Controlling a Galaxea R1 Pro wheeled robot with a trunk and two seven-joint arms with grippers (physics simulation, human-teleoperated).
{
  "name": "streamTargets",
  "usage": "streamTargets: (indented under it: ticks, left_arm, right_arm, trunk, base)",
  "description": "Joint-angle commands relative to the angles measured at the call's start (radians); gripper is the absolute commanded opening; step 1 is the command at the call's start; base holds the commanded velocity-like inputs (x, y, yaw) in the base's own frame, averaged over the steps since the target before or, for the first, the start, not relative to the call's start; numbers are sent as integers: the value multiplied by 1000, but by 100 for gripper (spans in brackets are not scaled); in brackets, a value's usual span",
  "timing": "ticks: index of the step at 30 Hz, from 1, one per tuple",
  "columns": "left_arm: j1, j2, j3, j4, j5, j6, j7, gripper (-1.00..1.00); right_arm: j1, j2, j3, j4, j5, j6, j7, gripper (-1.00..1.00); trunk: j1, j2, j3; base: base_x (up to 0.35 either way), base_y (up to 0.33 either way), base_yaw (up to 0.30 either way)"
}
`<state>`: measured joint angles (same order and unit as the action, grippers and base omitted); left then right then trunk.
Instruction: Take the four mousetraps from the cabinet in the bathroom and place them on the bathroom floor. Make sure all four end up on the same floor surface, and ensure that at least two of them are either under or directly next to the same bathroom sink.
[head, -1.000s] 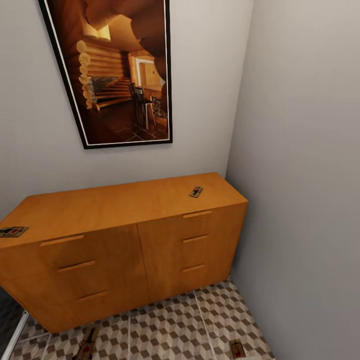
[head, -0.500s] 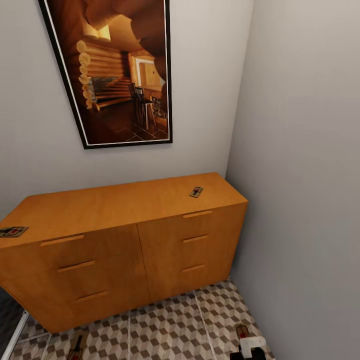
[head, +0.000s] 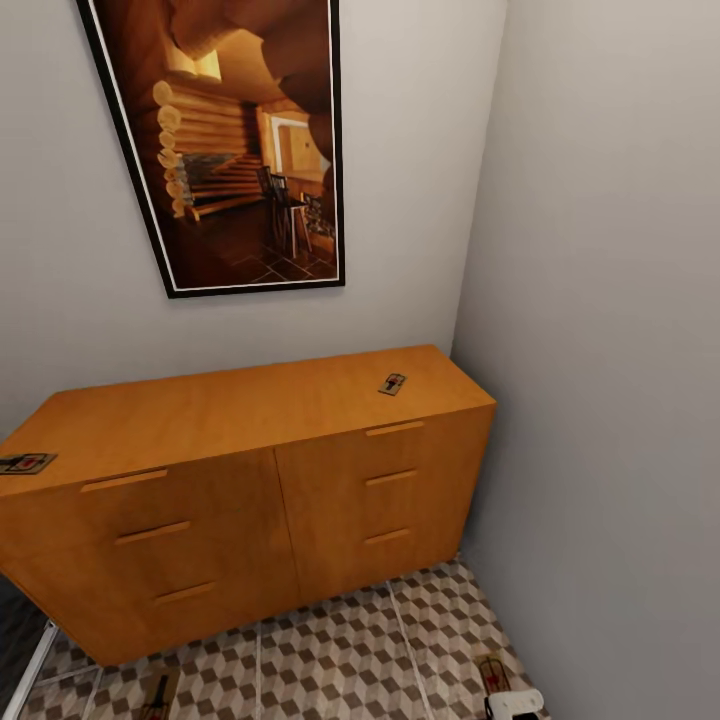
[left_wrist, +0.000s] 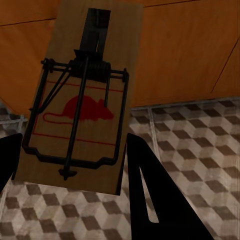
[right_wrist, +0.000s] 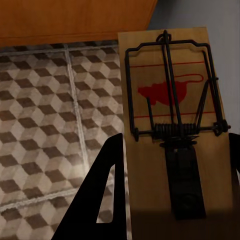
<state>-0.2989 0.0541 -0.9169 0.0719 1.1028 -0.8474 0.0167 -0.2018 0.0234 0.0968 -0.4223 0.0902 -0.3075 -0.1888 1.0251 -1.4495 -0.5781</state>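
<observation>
Fingers (left_wrist: 145, 200) of both arms are each clamping a mousetrap (left_wrist: 80, 100), needing lowering onto the bathroom floor (head: 330, 660) by the sink.

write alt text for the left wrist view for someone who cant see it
A flat brown wooden mousetrap with black wire parts and a red mouse print sits between the two dark fingers of the left tool, which is closed on its edges. Behind it are the orange-brown wooden cabinet and the cube-patterned brown, beige and white floor tiles.
</observation>
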Motion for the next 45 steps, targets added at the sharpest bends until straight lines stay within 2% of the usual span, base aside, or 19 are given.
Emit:
streamTargets:
  ticks: [1,33,45]
  left_arm:
    - [0,-1,-8,2,0,-2,6,-100]
    - [0,-2,-8,2,-1,7,1,-100]
    - [0,-3,-8,2,-1,11,3,-100]
  right_arm:
    - [-1,-1,3,2,8,-1,-8,-100]
    - [-1,-1,0,-1,8,-15,-11,-100]
    - [-1,0,0,0,8,-16,-12,-100]
  trunk:
    - [0,0,-1]
    - [0,0,-1]
    - [0,0,-9]
  base:
    - [0,0,0]
    - [0,0,0]
    - [0,0,205]
